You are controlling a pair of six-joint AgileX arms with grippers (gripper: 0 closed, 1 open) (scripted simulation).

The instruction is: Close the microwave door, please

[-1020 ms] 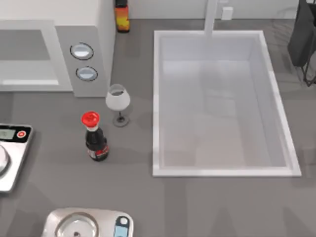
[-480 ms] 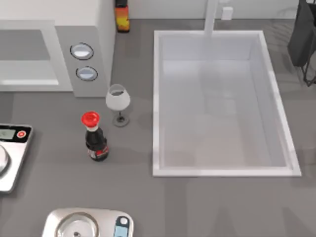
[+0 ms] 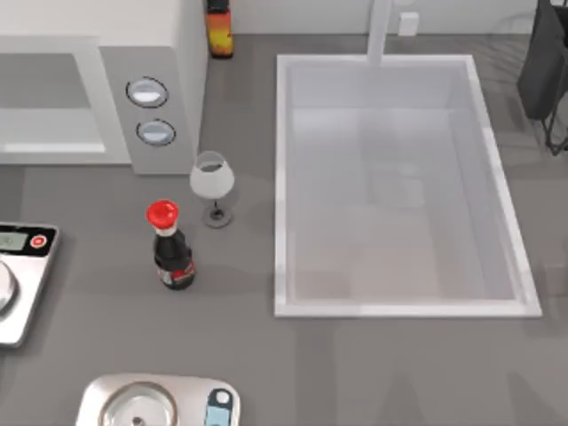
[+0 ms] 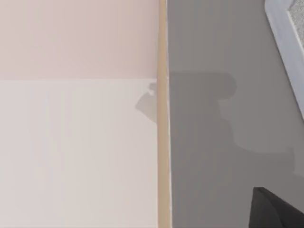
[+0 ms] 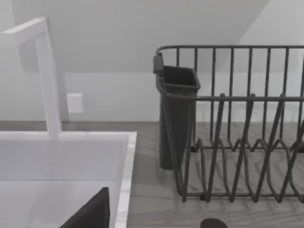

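At the bottom edge of the top view, a silver scale is sitting on the grey table, and a second scale with a red button is lying against the left edge. Just above them, left of centre, a dark bottle with a red cap is standing upright. A wine glass is standing just beside it, toward the upper right, apart from it. To the right, a white sink is taking up the middle and right of the frame.

Farther back, the microwave is occupying the upper left corner, with its grey strip and two round dials facing the glass. Left of the strip a grey recess over a pale band is showing. I cannot tell whether this is the microwave door or the open cavity. Along the top edge, an orange-labelled bottle is standing right of the microwave. A white faucet is rising behind the sink, and a dark rack is sitting in the upper right corner.

From the left wrist, a dark piece of the left gripper is showing at the lower right, over grey table beside a tan-edged pale surface. I cannot tell whether it is released or clenched.

From the right wrist, the right gripper is showing as a dark wedge at the bottom edge, near the sink rim, with the rack beyond. I cannot tell its state either.
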